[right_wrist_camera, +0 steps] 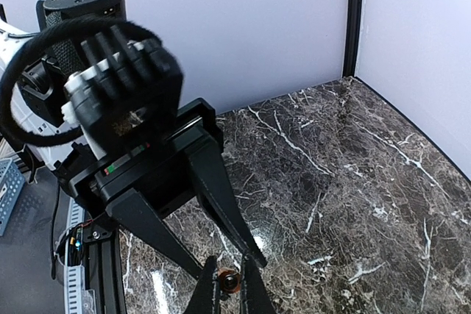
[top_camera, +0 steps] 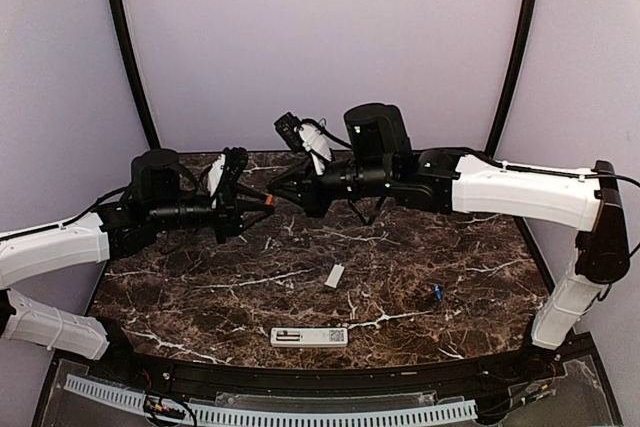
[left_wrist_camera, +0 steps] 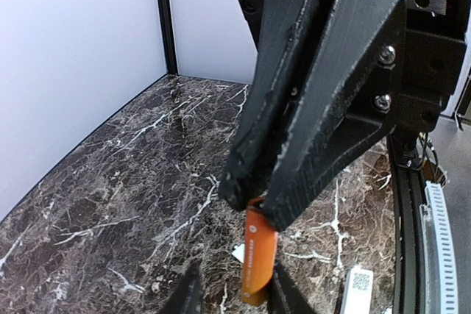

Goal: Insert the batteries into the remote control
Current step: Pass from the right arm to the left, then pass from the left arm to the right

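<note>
Above the table (top_camera: 200,287), the left gripper (top_camera: 262,201) and right gripper (top_camera: 276,193) met tip to tip, only the right pinching the orange battery (left_wrist_camera: 257,255), the left open around its other end. The remote control (top_camera: 309,336) lay below them by the table's near edge, the blue battery (top_camera: 437,292) to its right.

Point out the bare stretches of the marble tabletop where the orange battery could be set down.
Bare patches on the dark marble tabletop: the near-left area, left of the slim white remote control, and the far-right stretch behind the small blue battery. Crowded: the middle, where the flat white cover piece lies, and above it, where the right gripper holding the orange battery meets the open left gripper.
</note>
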